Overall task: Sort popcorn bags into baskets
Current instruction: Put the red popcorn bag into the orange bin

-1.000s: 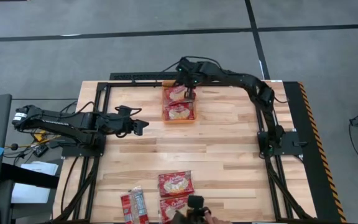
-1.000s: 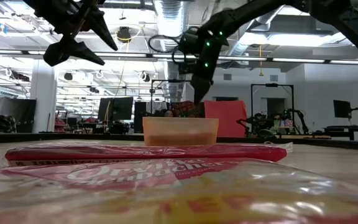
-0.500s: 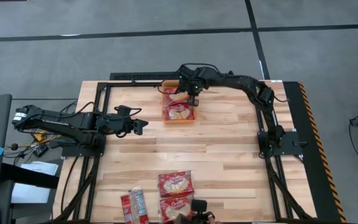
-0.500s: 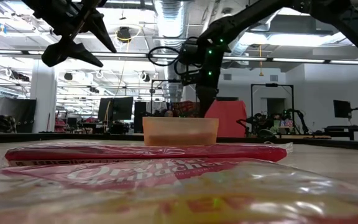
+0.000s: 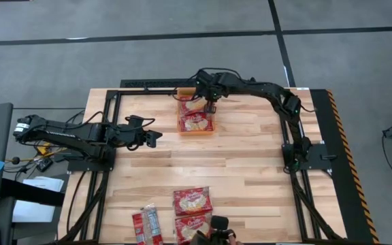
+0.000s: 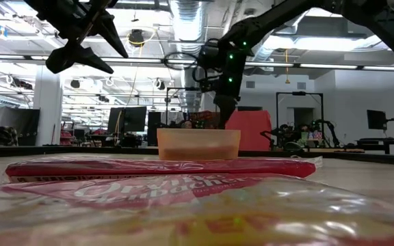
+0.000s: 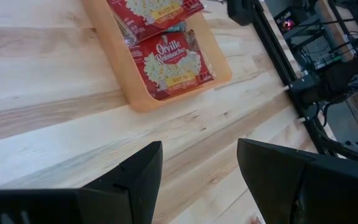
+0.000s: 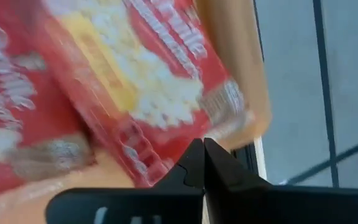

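basket [image 5: 180, 114]: two popcorn bags in | near edge: three bags [image 5: 192, 201] left | my right gripper [image 5: 211, 107] closed, empty, over basket | left gripper [image 7: 197, 168] apart, waiting

The high view looks straight down on the whole pale wooden plank table [image 5: 250, 156], far enough to take in both arms. The low view sits at tabletop height at the 6 o'clock edge, facing level toward 12. Both share the shallow translucent orange plastic bin [image 5: 181, 129] [image 6: 198, 144]. The left wrist view sees it from farther off [image 7: 219, 59]; the right wrist view hangs right over it [image 8: 247, 93].
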You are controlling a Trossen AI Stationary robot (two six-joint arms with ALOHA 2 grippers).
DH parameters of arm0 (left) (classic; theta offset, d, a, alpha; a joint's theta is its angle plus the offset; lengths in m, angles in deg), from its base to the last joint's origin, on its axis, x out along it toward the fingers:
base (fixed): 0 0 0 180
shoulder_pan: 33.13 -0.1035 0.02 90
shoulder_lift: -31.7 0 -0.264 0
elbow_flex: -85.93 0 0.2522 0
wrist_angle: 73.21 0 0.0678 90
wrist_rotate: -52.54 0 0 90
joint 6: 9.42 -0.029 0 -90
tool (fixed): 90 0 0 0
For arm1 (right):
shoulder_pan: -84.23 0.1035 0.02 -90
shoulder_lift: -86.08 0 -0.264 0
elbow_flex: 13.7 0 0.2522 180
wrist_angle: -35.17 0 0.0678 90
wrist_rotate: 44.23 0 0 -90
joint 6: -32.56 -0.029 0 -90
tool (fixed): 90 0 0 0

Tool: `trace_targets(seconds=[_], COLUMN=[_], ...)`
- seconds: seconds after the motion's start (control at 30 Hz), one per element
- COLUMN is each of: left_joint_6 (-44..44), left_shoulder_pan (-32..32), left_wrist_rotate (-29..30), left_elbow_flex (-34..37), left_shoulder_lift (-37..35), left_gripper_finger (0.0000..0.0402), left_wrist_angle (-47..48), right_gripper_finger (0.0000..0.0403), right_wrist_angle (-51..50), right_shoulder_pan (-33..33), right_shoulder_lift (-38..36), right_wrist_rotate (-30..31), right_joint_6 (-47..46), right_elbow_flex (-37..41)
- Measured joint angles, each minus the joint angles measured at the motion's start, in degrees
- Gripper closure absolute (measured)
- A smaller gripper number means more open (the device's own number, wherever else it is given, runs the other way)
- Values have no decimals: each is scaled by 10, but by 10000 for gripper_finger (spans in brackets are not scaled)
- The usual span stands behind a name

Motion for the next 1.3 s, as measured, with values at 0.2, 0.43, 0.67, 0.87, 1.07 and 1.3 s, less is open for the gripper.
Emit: trace_targets(seconds=[0.2, 0.43, 0.67, 0.87, 1.07, 1.3], left_joint_6=[3, 4, 4, 4, 4, 4], left_shoulder_pan=[0, 0, 0, 0, 0, 0], left_wrist_rotate=[0, 2, 2, 2, 9, 13], left_elbow_flex=[0, 0, 0, 0, 0, 0], left_shoulder_lift=[0, 0, 0, 0, 0, 0], left_gripper_finger=[206, 206, 206, 206, 206, 206], left_wrist_angle=[0, 0, 0, 0, 0, 0], right_gripper_finger=[373, 395, 374, 382, 392, 381], right_wrist_angle=[-5, -13, -29, -19, 8, 67], right_shoulder_pan=[3, 7, 11, 45, 99, 124], right_shoulder_lift=[17, 21, 21, 20, 19, 20], right_wrist_rotate=[-9, -30, -73, -138, -140, -100], right_joint_6=[-9, -9, -30, -20, 29, 61], right_elbow_flex=[-1, 0, 0, 0, 0, 0])
